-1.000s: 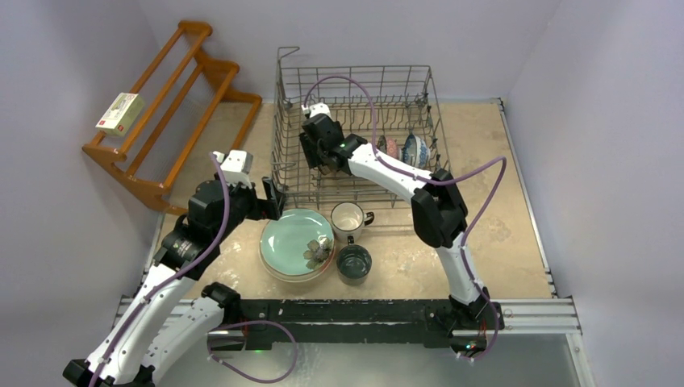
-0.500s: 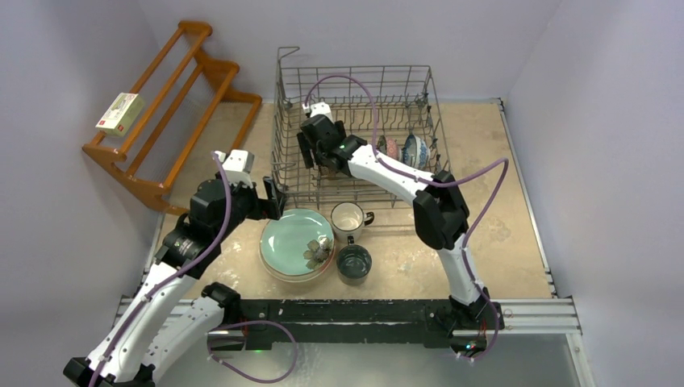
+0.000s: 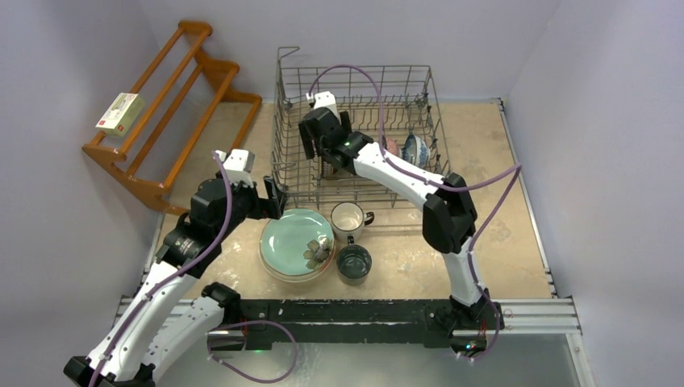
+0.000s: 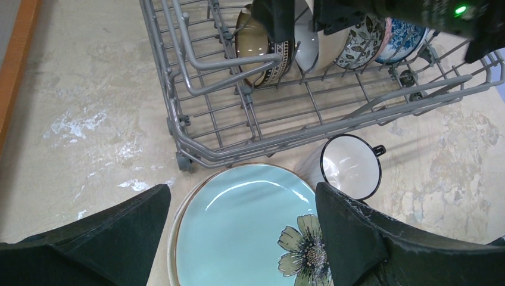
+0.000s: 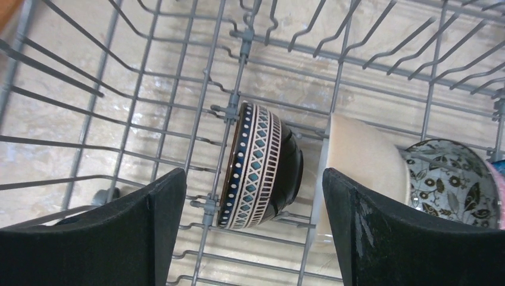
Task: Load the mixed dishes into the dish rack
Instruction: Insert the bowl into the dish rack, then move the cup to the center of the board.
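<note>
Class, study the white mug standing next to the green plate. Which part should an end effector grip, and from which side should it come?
Grip the white mug by its rim, probably from above, one finger inside, one outside. It stands upright, mouth open, while the green plate, dish rack and dark mug crowd its sides.

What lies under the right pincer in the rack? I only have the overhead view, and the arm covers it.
Observer: A dark bowl with a blue-and-white geometric band, lying on its side; the right pincer stands open either side, not touching.
Operator: Anything beside it?
Observer: A beige bowl, also on edge, next in the row.
Operator: Left pincer holding anything?
Observer: No, the left pincer is open above the mint plate.
</note>
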Controlling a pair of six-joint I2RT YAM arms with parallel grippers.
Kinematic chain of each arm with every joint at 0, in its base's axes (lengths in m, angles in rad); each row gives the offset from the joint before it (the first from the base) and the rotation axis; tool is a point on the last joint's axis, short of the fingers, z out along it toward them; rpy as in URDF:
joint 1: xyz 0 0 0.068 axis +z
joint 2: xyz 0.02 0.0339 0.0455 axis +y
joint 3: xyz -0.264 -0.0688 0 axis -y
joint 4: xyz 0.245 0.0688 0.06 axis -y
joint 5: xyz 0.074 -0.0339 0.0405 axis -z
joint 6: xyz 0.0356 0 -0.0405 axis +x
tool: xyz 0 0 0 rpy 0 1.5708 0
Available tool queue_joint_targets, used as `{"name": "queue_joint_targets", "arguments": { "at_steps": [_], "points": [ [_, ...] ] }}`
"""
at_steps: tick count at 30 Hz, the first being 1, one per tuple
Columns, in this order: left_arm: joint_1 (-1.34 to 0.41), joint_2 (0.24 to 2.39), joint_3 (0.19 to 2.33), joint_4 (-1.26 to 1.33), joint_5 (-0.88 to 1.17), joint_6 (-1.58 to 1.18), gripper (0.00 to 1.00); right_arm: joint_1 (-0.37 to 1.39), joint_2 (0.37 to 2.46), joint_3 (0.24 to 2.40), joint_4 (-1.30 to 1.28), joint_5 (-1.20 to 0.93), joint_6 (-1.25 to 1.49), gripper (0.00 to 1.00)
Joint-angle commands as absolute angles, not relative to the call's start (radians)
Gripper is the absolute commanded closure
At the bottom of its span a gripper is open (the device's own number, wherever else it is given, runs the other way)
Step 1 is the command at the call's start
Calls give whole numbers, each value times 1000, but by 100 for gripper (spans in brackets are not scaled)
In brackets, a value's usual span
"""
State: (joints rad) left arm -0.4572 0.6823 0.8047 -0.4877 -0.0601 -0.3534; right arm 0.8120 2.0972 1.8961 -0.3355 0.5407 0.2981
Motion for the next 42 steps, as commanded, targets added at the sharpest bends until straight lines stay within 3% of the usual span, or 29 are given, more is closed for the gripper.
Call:
{"name": "queue_joint_targets", "arguments": {
  "at_steps": [1,14,21,29,42],
  "points": [
    [-453,678,801,-462,-62,-333,10,812,1979,1883,-272,563,313,14],
    [-453,703,802,-463,-66,-332,10,813,1681,1653,-185,451,366,14],
    [-452,723,805,-454,-62,-331,5,813,1468,1447,-137,390,401,18],
    [-453,742,801,-477,-55,-373,6,813,1236,1260,-121,204,414,23],
    [-453,764,844,-788,-162,-696,12,825,1080,1003,-73,-38,409,35]
  ]
}}
